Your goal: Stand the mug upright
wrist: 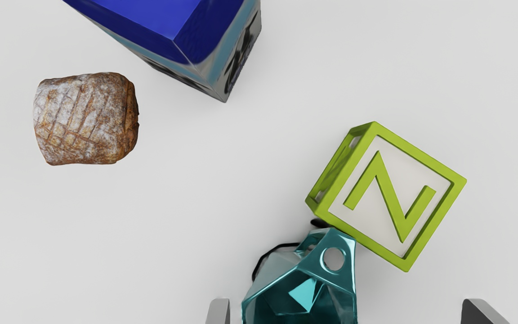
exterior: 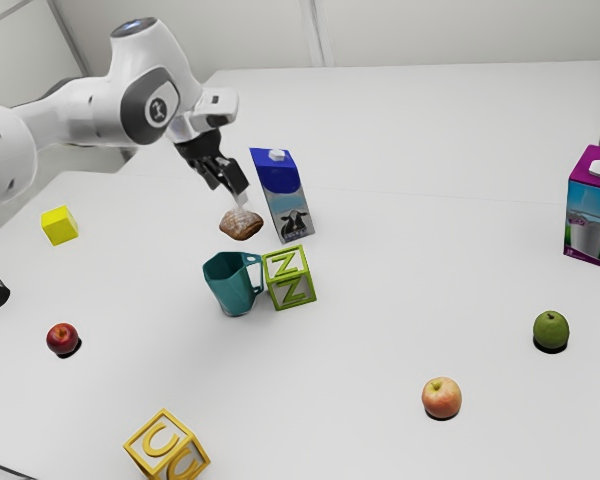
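The teal mug (exterior: 233,284) stands upright on the table in the exterior view, its opening facing up and its handle toward the green letter block. My gripper (exterior: 237,190) hangs well above the table, higher than the mug and above the bread. From the wrist view, the mug (wrist: 301,288) is seen from above, with part of it cut off by the picture's edge. There my gripper (wrist: 346,312) is open, its two fingertips wide apart with the mug lying below, between their lines, untouched.
A green letter block (exterior: 290,277) sits against the mug's handle side. Bread (exterior: 241,223) and a blue milk carton (exterior: 283,195) are close behind. Farther off are a red apple (exterior: 62,339), a yellow cube (exterior: 59,225), a yellow letter block (exterior: 167,447) and a purple carton (exterior: 594,205).
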{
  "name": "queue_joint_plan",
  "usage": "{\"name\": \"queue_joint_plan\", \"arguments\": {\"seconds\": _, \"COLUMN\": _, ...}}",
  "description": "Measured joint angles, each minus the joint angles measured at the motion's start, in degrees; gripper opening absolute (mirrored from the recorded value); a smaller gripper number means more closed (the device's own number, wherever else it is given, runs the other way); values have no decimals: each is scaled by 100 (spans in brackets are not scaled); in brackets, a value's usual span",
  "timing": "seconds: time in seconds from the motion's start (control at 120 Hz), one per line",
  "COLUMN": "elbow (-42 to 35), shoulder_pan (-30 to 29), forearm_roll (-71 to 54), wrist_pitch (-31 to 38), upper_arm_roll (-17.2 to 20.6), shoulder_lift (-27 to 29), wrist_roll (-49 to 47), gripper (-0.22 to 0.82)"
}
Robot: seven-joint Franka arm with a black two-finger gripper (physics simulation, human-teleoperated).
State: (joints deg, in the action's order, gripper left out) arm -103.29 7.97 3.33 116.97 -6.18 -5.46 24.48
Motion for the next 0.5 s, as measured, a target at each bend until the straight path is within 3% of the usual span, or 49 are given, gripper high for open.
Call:
{"name": "queue_joint_plan", "arguments": {"seconds": 0.067, "elbow": 136, "shoulder_pan": -448, "forearm_roll": -7, "wrist_pitch": -322, "upper_arm_roll": 311, "shoulder_lift": 111, "wrist_roll": 5, "gripper": 57}}
{"name": "queue_joint_plan", "arguments": {"seconds": 0.183, "elbow": 558, "shoulder_pan": -773, "forearm_roll": -14, "wrist_pitch": -898, "upper_arm_roll": 417, "shoulder_lift": 286, "wrist_roll": 13, "gripper": 58}}
{"name": "queue_joint_plan", "arguments": {"seconds": 0.5, "elbow": 1400, "shoulder_pan": -776, "forearm_roll": -11, "wrist_pitch": -1884, "upper_arm_roll": 511, "shoulder_lift": 104, "wrist_roll": 22, "gripper": 60}}
